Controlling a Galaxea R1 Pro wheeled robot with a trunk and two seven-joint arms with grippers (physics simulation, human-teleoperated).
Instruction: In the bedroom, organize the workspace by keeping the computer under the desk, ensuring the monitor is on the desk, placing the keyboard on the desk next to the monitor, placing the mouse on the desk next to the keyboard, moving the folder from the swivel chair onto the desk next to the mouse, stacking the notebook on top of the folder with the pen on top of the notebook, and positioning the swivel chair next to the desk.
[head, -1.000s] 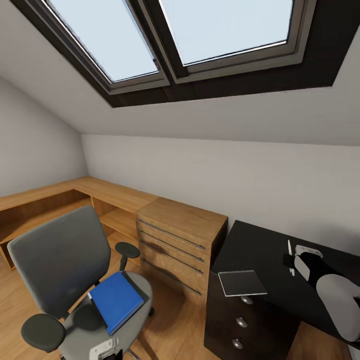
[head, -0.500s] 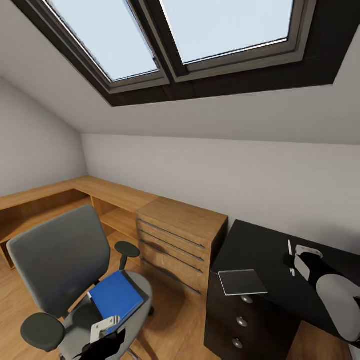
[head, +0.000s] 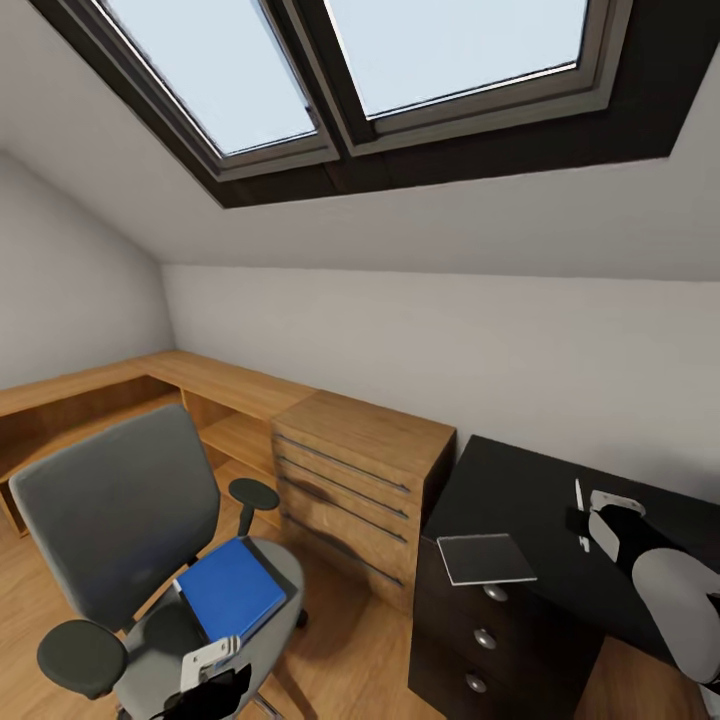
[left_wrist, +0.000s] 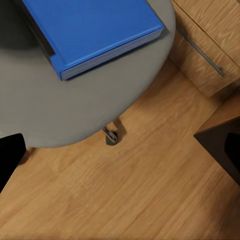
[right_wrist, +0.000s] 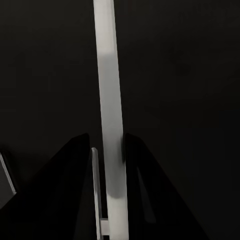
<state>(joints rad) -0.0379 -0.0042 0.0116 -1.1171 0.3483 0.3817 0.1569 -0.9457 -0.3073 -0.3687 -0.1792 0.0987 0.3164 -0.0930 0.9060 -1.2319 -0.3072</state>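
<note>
Right wrist view: right gripper (right_wrist: 111, 165) clamps the pen (right_wrist: 110, 100) over the desk (right_wrist: 190, 75). Left gripper (head: 212, 672) beside folder (head: 231, 588) on chair (head: 110, 520); opening unclear.

no readable text, labels, brands, numbers or signs anywhere

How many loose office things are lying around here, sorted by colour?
Blue: 1, the folder on the swivel chair.
Grey-looking: 1, the notebook at the corner of the desk.
White: 1, the pen on the desk.
Total: 3.
</note>
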